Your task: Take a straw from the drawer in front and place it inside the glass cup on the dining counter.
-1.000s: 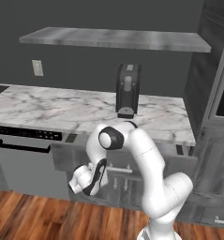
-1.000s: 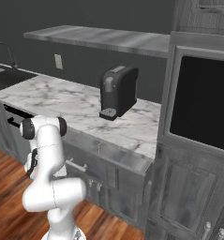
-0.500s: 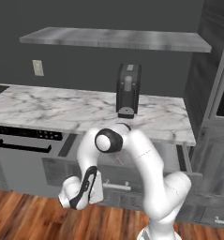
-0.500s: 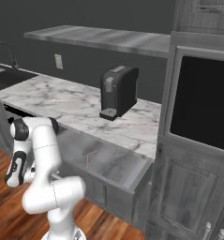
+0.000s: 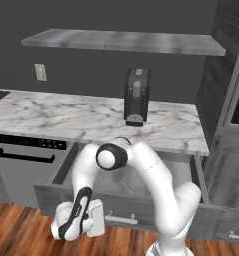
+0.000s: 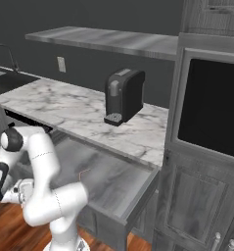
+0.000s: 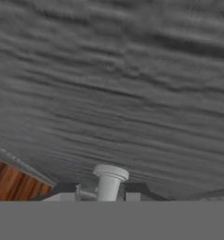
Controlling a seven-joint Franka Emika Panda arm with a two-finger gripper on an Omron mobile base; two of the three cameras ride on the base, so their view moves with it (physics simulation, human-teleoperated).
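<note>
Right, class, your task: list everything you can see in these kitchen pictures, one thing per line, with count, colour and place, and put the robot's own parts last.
drawer: one, grey, pulled open below the counter, small silver bar handle on its front
straw: one, reddish-pink, lying inside the drawer
counter: one, white marble with grey veins, above the drawer
coffee machine: one, dark grey, standing on the counter
shelf: one, grey, on the wall above the counter
wall socket: one, pale, on the dark wall
sink: one, dark, with tap, at the counter's far end
oven: one, black door, in the tall grey cabinet
floor: reddish-brown wood
end effector: one, dark fingers at the drawer's handle post
</note>
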